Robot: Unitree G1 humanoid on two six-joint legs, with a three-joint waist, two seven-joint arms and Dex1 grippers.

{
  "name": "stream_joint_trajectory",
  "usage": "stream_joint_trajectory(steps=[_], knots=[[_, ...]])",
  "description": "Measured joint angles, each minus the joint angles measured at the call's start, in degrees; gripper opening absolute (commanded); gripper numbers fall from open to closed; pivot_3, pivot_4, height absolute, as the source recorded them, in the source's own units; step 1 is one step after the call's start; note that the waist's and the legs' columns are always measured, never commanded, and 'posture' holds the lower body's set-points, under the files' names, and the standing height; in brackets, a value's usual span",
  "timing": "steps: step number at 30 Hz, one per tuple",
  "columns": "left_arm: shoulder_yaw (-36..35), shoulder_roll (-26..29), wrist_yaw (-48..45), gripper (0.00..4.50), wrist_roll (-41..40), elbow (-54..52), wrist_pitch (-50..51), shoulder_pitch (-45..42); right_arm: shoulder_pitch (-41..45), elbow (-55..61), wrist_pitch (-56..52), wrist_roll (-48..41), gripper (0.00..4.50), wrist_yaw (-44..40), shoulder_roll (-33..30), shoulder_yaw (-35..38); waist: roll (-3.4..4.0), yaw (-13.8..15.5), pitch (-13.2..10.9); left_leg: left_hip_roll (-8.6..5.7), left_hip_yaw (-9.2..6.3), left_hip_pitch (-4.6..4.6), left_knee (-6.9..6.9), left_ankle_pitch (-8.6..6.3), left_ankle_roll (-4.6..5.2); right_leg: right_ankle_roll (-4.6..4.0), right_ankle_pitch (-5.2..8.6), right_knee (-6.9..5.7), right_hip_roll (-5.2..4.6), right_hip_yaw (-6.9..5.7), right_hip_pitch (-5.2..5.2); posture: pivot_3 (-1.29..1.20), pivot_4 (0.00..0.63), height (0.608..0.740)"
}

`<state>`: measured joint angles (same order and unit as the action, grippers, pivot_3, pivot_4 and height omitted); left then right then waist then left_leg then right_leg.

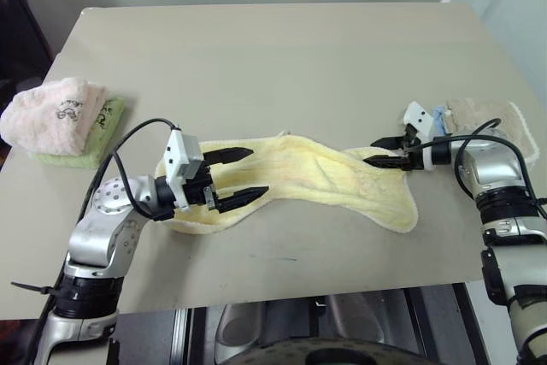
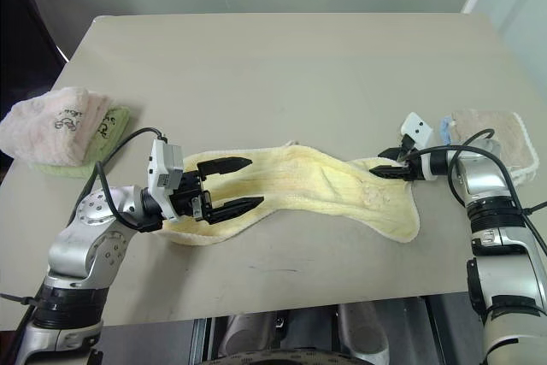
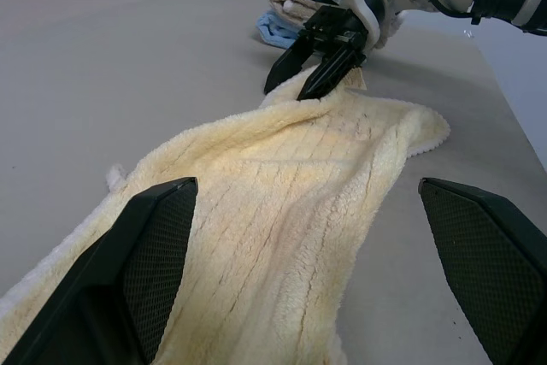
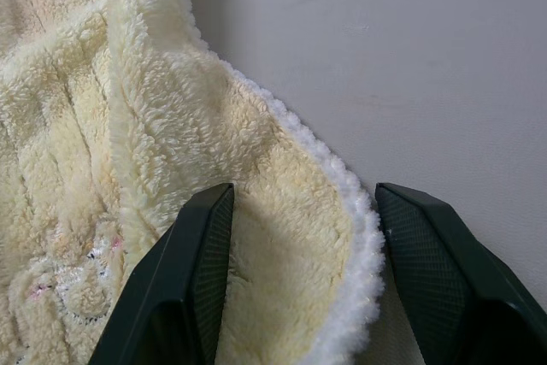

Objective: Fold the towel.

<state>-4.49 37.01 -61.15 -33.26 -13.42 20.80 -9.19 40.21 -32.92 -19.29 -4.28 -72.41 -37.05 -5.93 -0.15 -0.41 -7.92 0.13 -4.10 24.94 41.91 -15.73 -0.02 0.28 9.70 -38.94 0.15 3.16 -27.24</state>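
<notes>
— Towel first: where does the pale yellow fluffy terry-cloth towel (image 1: 299, 179) lie?

— Stretched in a wavy strip across the near half of the beige table (image 1: 273, 57), running from in front of the left arm over to the right arm. It is rumpled, with one long edge rolled over near the left end.

— And the left gripper (image 1: 242, 175)?

— It hangs over the towel's left end, pointing along the cloth toward the right. Its two black fingers (image 1: 229, 156) are spread wide with nothing between them.

— The right gripper (image 2: 386, 162)?

— Down at the towel's right end, at the corner on the far side. In the right wrist view its fingers (image 4: 184, 284) stand apart on either side of the white-trimmed edge, so the hem sits between them, but they are not pressed together on it. One finger lies on the pile.

— What else is on the table?

— A pink folded towel (image 1: 47, 113) on a green cloth (image 1: 102, 126) at the far left, and a beige towel (image 1: 491, 121) with a bit of blue cloth (image 1: 438, 117) beside the right arm.
</notes>
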Motion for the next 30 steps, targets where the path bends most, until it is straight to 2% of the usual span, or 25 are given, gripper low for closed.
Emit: stream_joint_trajectory(steps=[15,16,19,24,30], knots=[[0.01,0.00,0.04,4.50,0.23,0.10,-0.45,-0.10,0.98,2.06,-10.71,-1.63,2.77,-0.54,-1.21,0.03,0.00,0.44,0.00,-0.02,-0.01,0.02,0.02,0.03,0.00,0.07,0.08,0.01,0.00,0.00,0.05,0.00,0.150,0.703],[0.01,-0.01,0.05,4.50,0.25,0.11,-0.45,-0.12,0.74,2.47,-11.21,-1.88,2.41,-0.60,-1.46,0.06,0.00,0.48,0.00,-0.02,-0.01,0.03,0.02,0.03,0.01,0.08,0.09,0.00,0.00,0.00,0.05,0.00,0.150,0.703],[0.11,-0.11,0.05,4.50,0.39,0.11,-0.45,-0.48,-0.01,3.46,-12.35,-2.42,1.69,-0.59,-1.95,0.15,0.00,0.49,0.00,-0.02,-0.01,0.04,0.02,0.02,0.00,0.09,0.11,0.01,0.00,0.00,0.05,0.00,0.150,0.703],[0.75,-0.24,0.05,4.50,0.86,0.12,-0.44,-0.88,-1.24,4.64,-13.56,-3.27,0.03,-0.52,-2.23,0.30,0.00,0.41,0.00,-0.01,0.00,0.03,0.01,0.01,-0.01,0.09,0.12,0.00,0.00,0.00,0.03,0.00,0.150,0.703],[0.78,-0.30,-0.07,4.50,1.01,0.43,-0.61,-1.72,-1.29,4.65,-13.75,-4.61,0.03,0.61,-1.82,0.66,0.01,0.38,-0.01,-0.02,0.00,0.03,0.01,0.02,-0.01,0.08,0.10,-0.01,0.00,0.01,0.01,0.00,0.150,0.703]])
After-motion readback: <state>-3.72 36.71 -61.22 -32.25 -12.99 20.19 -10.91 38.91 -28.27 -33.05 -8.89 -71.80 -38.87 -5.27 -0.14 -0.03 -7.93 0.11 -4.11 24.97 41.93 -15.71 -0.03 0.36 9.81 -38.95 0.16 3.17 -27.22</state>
